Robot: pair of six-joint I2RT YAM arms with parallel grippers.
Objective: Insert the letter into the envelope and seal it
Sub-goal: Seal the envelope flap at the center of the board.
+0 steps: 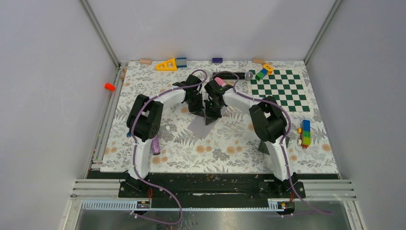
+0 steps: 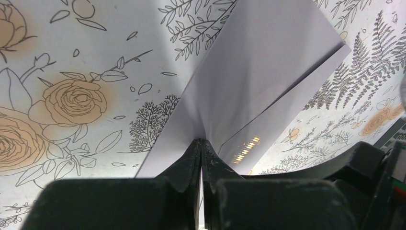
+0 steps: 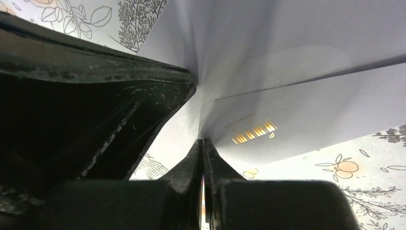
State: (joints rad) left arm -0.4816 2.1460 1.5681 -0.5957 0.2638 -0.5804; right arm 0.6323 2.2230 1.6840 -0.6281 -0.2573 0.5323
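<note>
The table has a cloth with flowers and ferns drawn on it. A green-and-white checkerboard lies at its far right corner. The two black and white arms bend in and meet over the middle of the table.

The envelope is there in the middle, just in front of the two grippers. It is light grey and flat. Both grippers hold it at the same edge, close beside each other. The left gripper has its fingers pressed together on the paper. The right gripper pinches it the same way. Two layers of the paper part a little near the pinch. The lower layer has small gold marks like a row of bars with a line of tiny words above. The words are too small to read.

From the right wrist, the left gripper's black body blocks the left side of the view.

A stack of coloured bricks stands right of the right arm. A pink cylinder lies by the left arm. A yellow triangle sits at the far edge. An orange piece lies off the cloth on the left.
</note>
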